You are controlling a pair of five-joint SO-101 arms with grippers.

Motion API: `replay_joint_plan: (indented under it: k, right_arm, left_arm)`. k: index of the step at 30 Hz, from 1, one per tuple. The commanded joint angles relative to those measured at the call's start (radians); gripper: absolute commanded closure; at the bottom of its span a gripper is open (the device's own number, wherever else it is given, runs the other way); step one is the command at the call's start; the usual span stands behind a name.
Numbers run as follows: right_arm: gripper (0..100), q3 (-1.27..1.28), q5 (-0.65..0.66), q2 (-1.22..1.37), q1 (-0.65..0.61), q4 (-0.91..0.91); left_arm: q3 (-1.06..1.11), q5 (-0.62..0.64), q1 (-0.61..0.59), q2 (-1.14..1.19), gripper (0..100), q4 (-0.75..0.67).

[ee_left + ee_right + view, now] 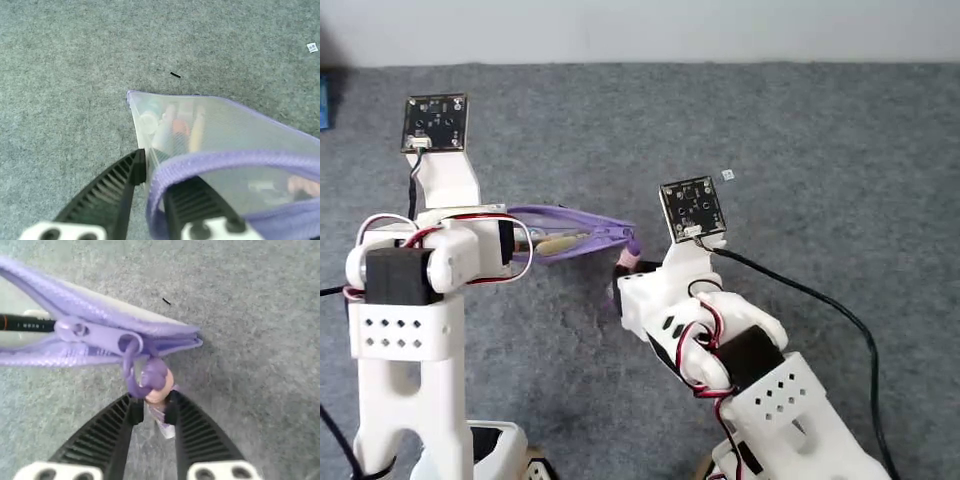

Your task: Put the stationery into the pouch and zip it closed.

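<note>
You had the pouch (225,130) at the middle of the table (820,130) — likely soft, light, floppy, pens (172,127) inside — with the left gripper (152,175) pinched shut on its purple edge and the right gripper (152,405) closed on the zipper pull (150,377), which looked sensible holds for zipping.

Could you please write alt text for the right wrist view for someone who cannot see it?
The right gripper pinches the purple zipper pull on the slider near one end of the pouch. Beyond the slider the pouch gapes open, a black pen inside, above grey carpet.
</note>
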Motion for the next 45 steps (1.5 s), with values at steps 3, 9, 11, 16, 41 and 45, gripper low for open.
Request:
replay_joint_plan:
  k: [3,9,11,16,41,45]
  right_arm:
    - [93.1,0.000,-0.003,-0.004,0.053,-0.038]
    - [85.2,0.000,0.052,-0.004,0.079,-0.036]
    - [85.1,0.000,0.054,-0.004,0.079,-0.042]
    - [85.1,0.000,0.055,-0.005,0.081,-0.039]
    - [85.2,-0.006,0.354,-0.015,0.039,-0.107]
    - [86.0,-0.005,0.354,-0.010,0.039,-0.104]
  left_arm:
    - [-0.028,-0.006,0.005,-0.009,99,-0.018]
    - [-0.028,-0.006,0.005,-0.009,99,-0.017]
    - [-0.028,-0.006,0.005,-0.009,99,-0.017]
    - [-0.028,-0.006,0.005,-0.008,99,-0.017]
    - [-0.028,-0.006,0.005,-0.002,99,-0.023]
    - [-0.028,-0.006,0.005,-0.002,99,-0.025]
